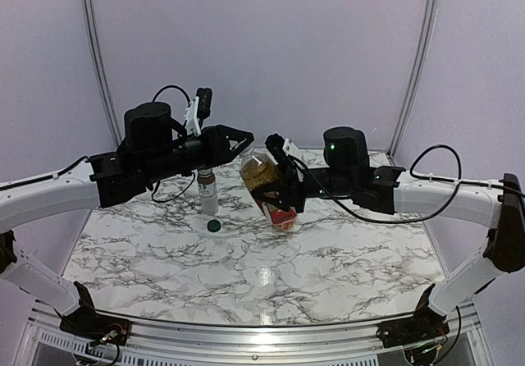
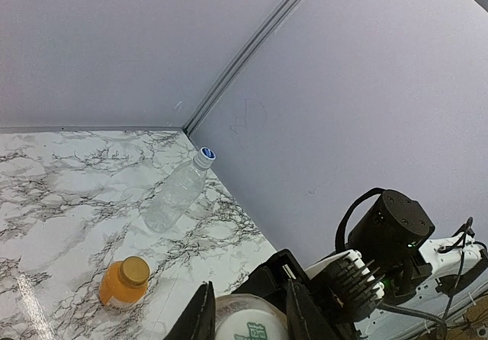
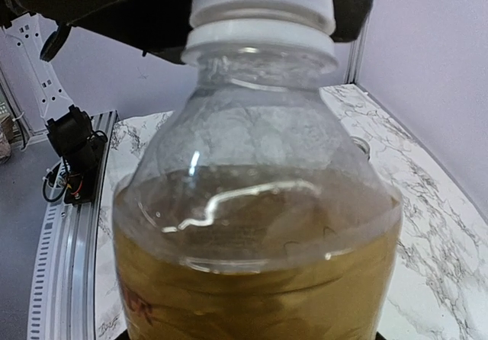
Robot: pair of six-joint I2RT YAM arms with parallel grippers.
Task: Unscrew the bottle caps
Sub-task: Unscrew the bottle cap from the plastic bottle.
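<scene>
Tea bottle (image 1: 261, 173): in air, tilted, neck up-left toward left arm.
Right tool (image 1: 283, 189): clamped on btl body.
Left tool (image 2: 250, 313): opening around white cap (image 3: 261, 1), in line w/ btl axis.
Next: prob. twist abt that axis.

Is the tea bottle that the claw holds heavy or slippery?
Probably heavy for its size: the tea bottle looks mostly full. Its smooth plastic may be slippery, though the right claw grips its middle. It leans, so tea might spill once the white cap comes off.
</scene>
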